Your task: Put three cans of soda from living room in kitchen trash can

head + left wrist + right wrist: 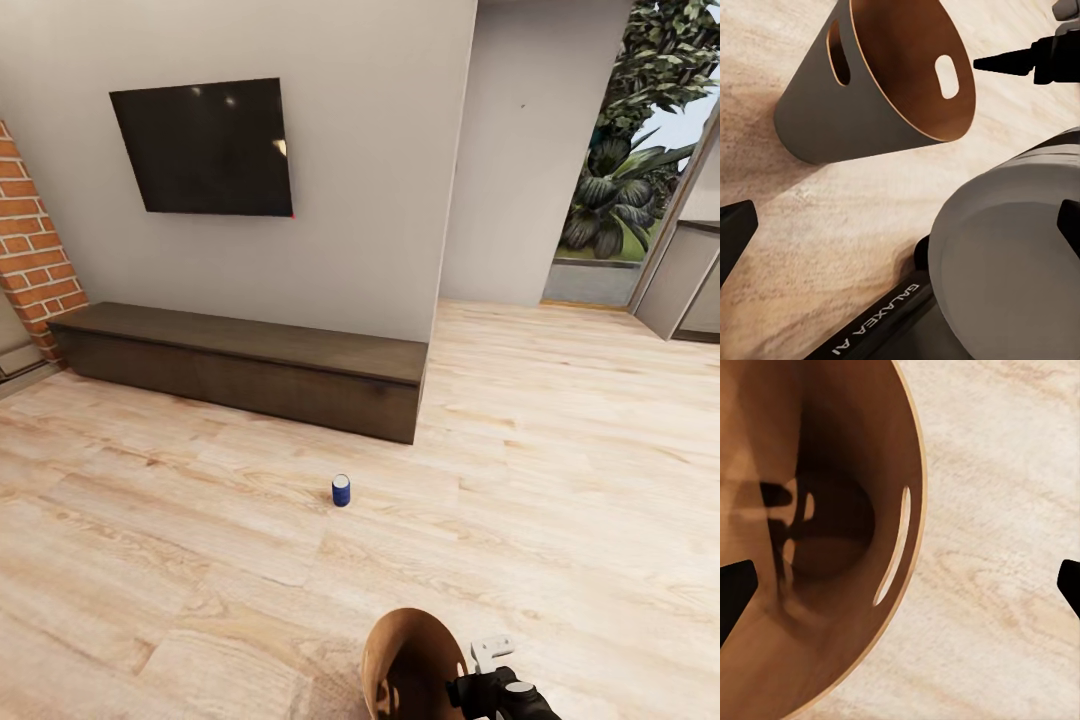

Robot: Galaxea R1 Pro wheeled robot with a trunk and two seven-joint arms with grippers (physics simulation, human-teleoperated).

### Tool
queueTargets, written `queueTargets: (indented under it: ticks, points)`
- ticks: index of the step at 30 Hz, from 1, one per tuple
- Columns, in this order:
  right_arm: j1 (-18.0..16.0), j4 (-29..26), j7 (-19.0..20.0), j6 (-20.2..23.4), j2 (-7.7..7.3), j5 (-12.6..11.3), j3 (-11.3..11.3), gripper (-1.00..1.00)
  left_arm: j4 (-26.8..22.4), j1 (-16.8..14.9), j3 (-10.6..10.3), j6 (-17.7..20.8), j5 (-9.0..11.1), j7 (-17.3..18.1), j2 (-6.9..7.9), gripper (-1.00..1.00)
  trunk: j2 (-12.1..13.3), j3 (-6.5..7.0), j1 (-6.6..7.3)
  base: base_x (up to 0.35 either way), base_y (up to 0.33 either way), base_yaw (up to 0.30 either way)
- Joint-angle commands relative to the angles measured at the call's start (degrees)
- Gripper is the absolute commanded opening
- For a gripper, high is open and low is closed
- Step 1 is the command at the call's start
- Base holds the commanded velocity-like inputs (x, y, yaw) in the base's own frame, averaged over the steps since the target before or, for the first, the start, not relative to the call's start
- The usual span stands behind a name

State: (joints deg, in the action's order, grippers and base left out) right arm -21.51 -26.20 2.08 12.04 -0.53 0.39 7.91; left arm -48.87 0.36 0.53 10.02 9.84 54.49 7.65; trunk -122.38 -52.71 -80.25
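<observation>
Right gripper: jaws spread wide, grasping nothing, poised over the trash can rim. Left gripper: jaws spread, empty. Blue soda can upright on floor.

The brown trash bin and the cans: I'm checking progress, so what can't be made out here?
- Small dark blue soda can, head view: too small to read its label.
- Brown copper-toned round trash bin, head view: cut off by the bottom edge; right wrist view: its bottom lies in shadow, contents unclear.
- Right gripper: partly cut off there; open or shut unclear.
</observation>
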Motion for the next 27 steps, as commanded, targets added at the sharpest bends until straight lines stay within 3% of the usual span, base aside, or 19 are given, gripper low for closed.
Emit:
queueTargets:
  ticks: [1,14,26,27]
  points:
    - [0.0,0.0,0.0,0.0,0.0,0.0,0.0,1.0,0.0,0.0,0.0,0.0,0.0,0.0,0.0,1.0,0.0,0.0,0.0,0.0,0.0,0.0]
    - [-1.0,-1.0,0.3,0.6,-0.26,0.1,0.1,1.0,-0.9,0.1,0.3,0.0,-0.1,1.0,-0.35,1.0,0.0,0.0,0.0,0.0,0.0,0.0]
    - [-2.3,-4.9,0.5,1.2,-0.67,0.1,0.3,1.0,-4.8,0.1,4.0,0.1,-0.2,4.8,-0.68,1.0,0.0,0.0,0.0,0.0,0.0,0.0]
    - [-2.3,-7.7,0.5,1.2,-0.68,0.1,0.3,1.0,-7.7,0.1,6.4,0.1,-0.2,17.1,-0.68,1.0,0.0,0.0,0.0,0.0,0.0,0.0]
